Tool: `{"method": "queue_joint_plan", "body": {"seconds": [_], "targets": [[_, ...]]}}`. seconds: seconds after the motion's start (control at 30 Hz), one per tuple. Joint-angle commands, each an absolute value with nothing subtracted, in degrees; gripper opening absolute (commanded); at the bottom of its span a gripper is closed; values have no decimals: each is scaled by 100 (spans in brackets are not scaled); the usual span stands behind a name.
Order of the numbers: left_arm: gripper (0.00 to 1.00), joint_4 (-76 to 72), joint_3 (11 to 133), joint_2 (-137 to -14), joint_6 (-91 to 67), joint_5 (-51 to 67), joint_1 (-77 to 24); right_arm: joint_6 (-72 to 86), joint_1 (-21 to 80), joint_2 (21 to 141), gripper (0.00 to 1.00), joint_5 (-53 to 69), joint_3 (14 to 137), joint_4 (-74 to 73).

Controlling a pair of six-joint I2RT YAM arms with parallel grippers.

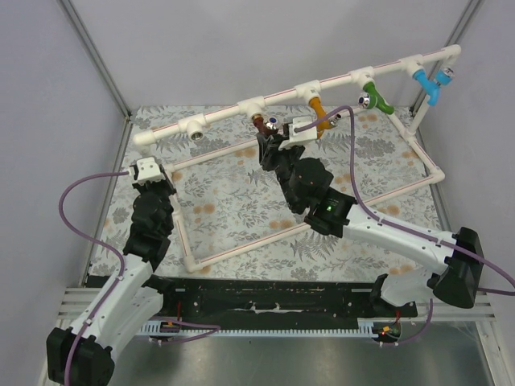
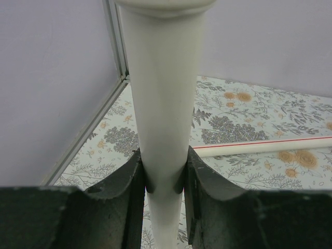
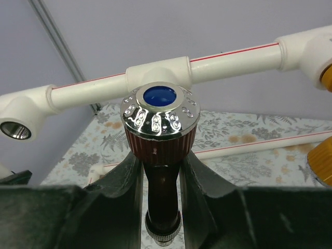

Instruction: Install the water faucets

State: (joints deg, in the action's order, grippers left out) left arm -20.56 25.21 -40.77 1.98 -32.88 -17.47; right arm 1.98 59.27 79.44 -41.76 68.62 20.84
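Right gripper (image 3: 161,171) clenches the brown faucet (image 3: 160,140), centre frame just below its tee (image 3: 158,72), likely to thread it in, while left gripper (image 2: 165,176) grasps the pipe (image 2: 161,93), apparently steadying it.

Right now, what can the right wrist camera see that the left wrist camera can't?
Only the right wrist: a reddish-brown tap with a shiny, blue-centred top between its jaws, plus an empty fitting. Only the left wrist: jaws squeezing an upright white pipe. Both: the flowery table cover and a red-striped pipe lying on it.
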Motion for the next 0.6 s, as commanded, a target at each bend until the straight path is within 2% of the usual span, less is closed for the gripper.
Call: {"method": "queue_joint_plan", "body": {"seconds": [0.0, 0.3, 0.57], "targets": [[2, -2136, 2426, -3955, 369, -3085, -2083, 1669, 5546, 8490, 0, -3885, 6583, 1433], [2, -2197, 2400, -3946, 334, -3111, -2136, 1431, 5537, 8693, 0, -3955, 6425, 1943], [2, -2215, 2399, -3903, 255, -3094, -2162, 4302, 5537, 8429, 0, -4131, 6583, 634]]}}
